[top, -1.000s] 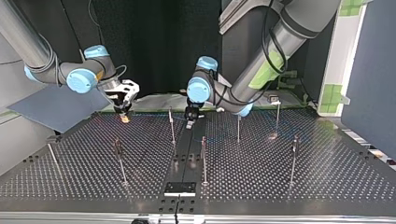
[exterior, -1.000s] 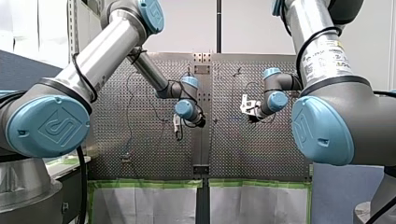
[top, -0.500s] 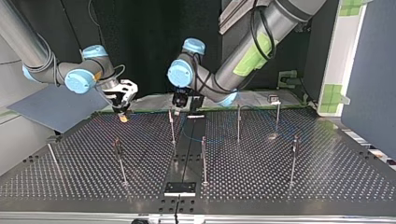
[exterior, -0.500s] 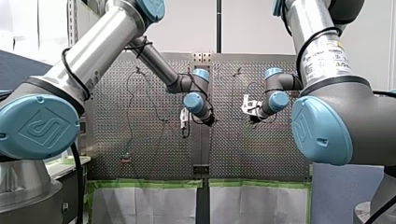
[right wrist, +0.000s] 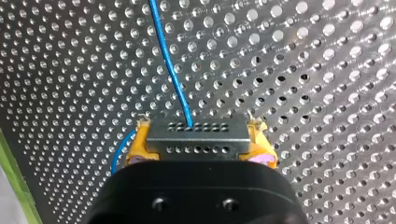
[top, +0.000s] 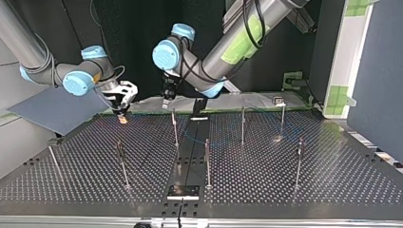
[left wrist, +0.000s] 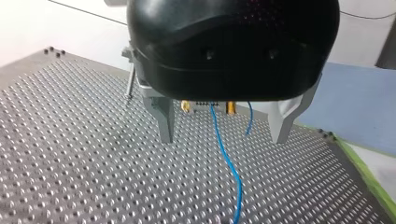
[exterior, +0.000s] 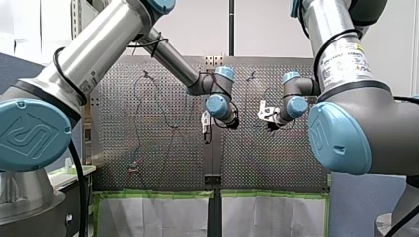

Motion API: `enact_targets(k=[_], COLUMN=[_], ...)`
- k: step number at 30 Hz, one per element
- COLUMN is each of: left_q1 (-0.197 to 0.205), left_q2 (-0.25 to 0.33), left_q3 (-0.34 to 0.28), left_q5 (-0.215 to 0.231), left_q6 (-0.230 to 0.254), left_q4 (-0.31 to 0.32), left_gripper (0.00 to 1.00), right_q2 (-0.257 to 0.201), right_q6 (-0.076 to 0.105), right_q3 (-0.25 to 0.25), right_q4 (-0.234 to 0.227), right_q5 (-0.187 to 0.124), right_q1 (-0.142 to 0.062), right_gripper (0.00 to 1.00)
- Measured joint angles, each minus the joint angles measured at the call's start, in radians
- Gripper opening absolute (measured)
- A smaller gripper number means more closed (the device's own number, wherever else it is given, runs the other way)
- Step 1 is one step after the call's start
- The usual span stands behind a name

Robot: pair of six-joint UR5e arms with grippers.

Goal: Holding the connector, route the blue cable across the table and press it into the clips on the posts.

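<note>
My right gripper point(right wrist: 196, 147) is shut on the grey connector point(right wrist: 196, 135), which sits between its yellow pads point(right wrist: 135, 149). The blue cable point(right wrist: 170, 70) leaves the connector and runs ahead over the perforated table. My left gripper point(left wrist: 224, 140) hangs open above the table, its metal fingers point(left wrist: 166, 121) standing to either side of the cable point(left wrist: 226, 158) without touching it. In the top view my left gripper point(top: 166, 97) is raised near the back edge, close to my right gripper point(top: 122, 114) at the left. Several thin posts point(top: 175, 128) stand on the table.
More posts point(top: 299, 161) rise at the top view's right and one point(top: 122, 164) at its left. A black plate point(top: 183, 191) lies at the near edge in the middle. A blue sheet point(top: 57, 111) lies beyond the table's left corner.
My left arm has swung toward the top view's left and risen, closing in on my right gripper. The right gripper has stayed almost still with the connector.
</note>
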Motion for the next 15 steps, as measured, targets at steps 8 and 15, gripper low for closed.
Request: enact_targets(k=[8,15], left_q1=[-0.064,-0.095], left_q2=[-0.052,-0.098], left_q3=[0.050,0.108], left_q5=[-0.064,-0.123], left_q6=[-0.015,-0.020], left_q4=[0.040,0.036], left_gripper=[1.00,1.00], right_q2=[0.000,0.000], right_q6=[0.000,0.000], right_q3=[0.000,0.000], right_q4=[0.000,0.000], right_q5=[0.000,0.000], right_q1=[-0.014,-0.022], right_gripper=[0.00,0.00])
